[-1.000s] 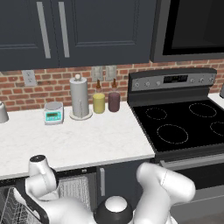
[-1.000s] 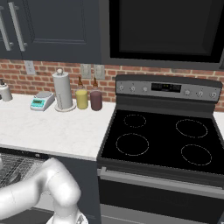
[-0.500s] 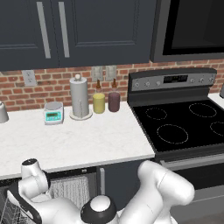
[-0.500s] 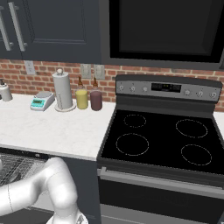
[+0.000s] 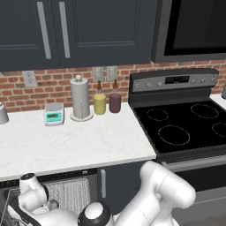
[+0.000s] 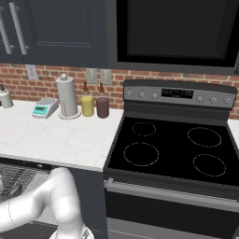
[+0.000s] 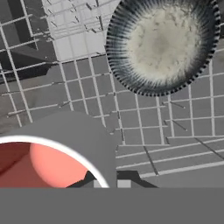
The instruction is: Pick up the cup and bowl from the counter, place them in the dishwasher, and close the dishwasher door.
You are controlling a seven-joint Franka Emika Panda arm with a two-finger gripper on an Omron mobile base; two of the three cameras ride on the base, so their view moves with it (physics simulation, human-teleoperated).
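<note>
Though apart, cup (image 7: 52, 162) near bowl (image 7: 161, 43)

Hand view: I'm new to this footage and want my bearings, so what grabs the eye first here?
The round grey bowl with its speckled inside sits on the grey wire rack of the dishwasher, at the upper right of the hand view. The cup, red inside with a white rim, looms at the lower left, close to the camera. In the left base view, the white arm bends down below the counter toward the rack.
</note>
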